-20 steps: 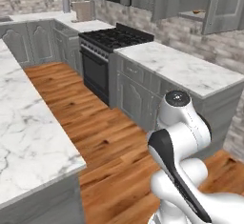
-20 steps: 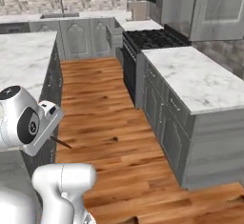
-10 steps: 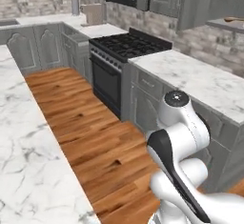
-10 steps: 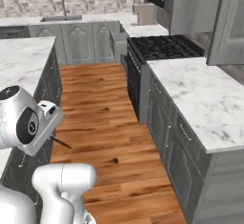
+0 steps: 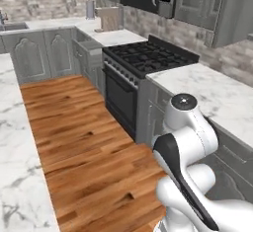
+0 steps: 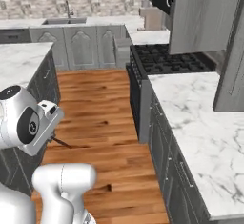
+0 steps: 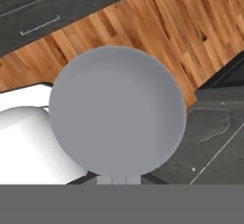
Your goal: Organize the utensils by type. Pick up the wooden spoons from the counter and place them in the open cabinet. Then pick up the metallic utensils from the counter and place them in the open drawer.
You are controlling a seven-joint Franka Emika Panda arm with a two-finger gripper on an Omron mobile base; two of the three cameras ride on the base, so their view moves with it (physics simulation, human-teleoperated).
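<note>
Pinched nearly together at the jaws on the metallic spoon [image 7: 116,111]: round grey bowl close before the hand camera, dark slim handle poking out beside the hand in the right base view. Held over the wooden floor [image 7: 157,23], apart from the marble tabletop [image 6: 190,113] next to the black stove [image 6: 167,58].

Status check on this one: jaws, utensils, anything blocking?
Jaws nearly shut, metallic spoon held. No utensils visible on the marble counter beside the stove. Wood floor ahead looks unobstructed.
</note>
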